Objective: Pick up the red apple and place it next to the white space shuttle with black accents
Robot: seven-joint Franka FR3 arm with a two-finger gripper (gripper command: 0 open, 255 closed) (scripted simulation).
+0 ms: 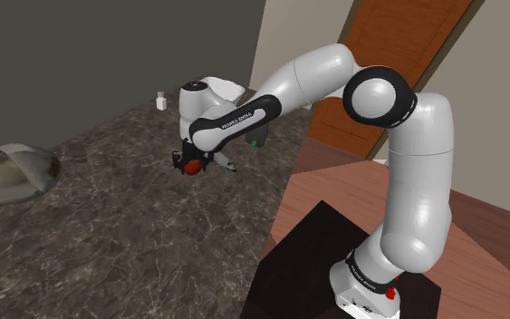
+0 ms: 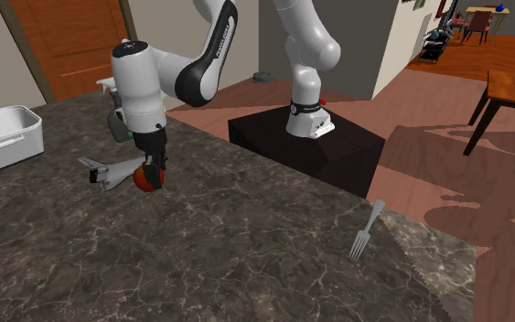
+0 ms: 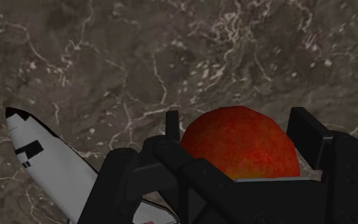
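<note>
A red apple (image 3: 241,143) sits clasped between my black fingers, so my gripper (image 3: 238,137) is shut on it. The shoulder view shows the apple (image 1: 192,167) just above the dark marble counter, under the gripper (image 1: 192,163). The second exterior view has the apple (image 2: 145,178) at the fingertips of the gripper (image 2: 150,174), slightly above the counter. A white space shuttle with black nose and markings (image 3: 44,162) lies flat on the counter close beside the gripper. It also lies right beside the apple as the shuttle (image 2: 107,170), and its tail peeks out as the shuttle (image 1: 226,164).
A white bin (image 2: 4,137) stands at the counter's far end. A fork (image 2: 365,230) lies near the counter's edge. A glass-domed dish (image 1: 13,169) and a small white bottle (image 1: 162,101) stand on the counter, and a green object (image 1: 255,140) lies at the left edge of the shoulder view.
</note>
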